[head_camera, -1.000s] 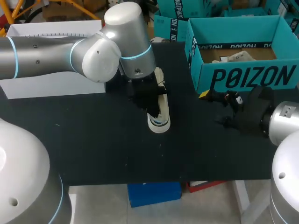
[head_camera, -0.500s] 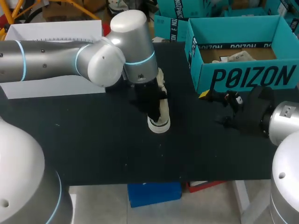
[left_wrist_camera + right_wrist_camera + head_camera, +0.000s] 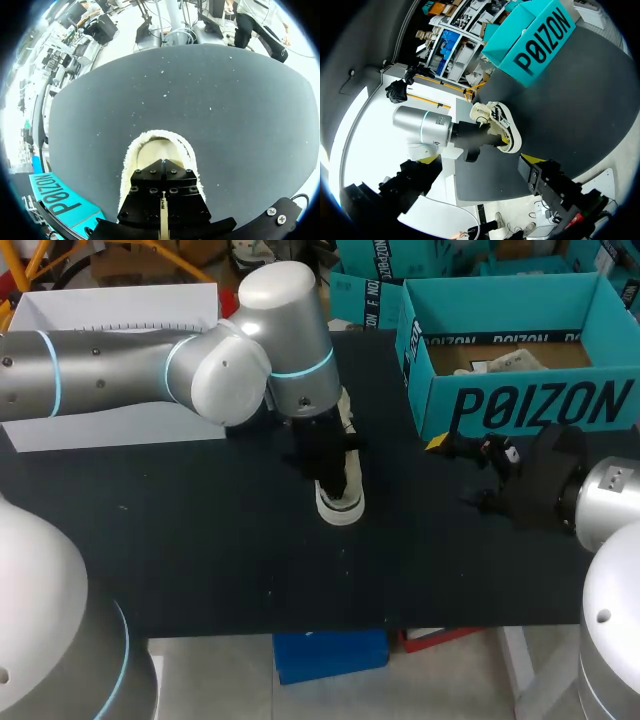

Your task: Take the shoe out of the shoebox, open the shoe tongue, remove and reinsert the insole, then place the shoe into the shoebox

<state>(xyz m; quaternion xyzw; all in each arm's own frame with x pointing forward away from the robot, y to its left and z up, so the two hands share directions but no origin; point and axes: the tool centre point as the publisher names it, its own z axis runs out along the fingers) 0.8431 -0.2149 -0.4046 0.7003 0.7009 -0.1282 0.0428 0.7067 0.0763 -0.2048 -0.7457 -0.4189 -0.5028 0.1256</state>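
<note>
A cream shoe [image 3: 344, 502] with a fleecy lining [image 3: 159, 150] stands on the black table, heel toward the front edge. My left arm reaches in over the middle. Its gripper [image 3: 333, 475] points down into the shoe's opening, and in the left wrist view the gripper [image 3: 162, 167] is shut, its black fingers pressed together inside the shoe. Whether anything is pinched between them is hidden. The teal shoebox [image 3: 600, 310] stands open at the back right. My right gripper [image 3: 466, 476] hangs open in front of the box, to the right of the shoe [image 3: 499, 125], holding nothing.
A white box lid [image 3: 110, 390] lies at the back left under my left arm. Crumpled paper [image 3: 505, 362] lies inside the shoebox. More teal boxes [image 3: 365, 300] stand behind the table's far edge.
My left arm has swung a little to the right and its gripper has settled lower into the shoe. The shoe and my right arm have kept their places.
</note>
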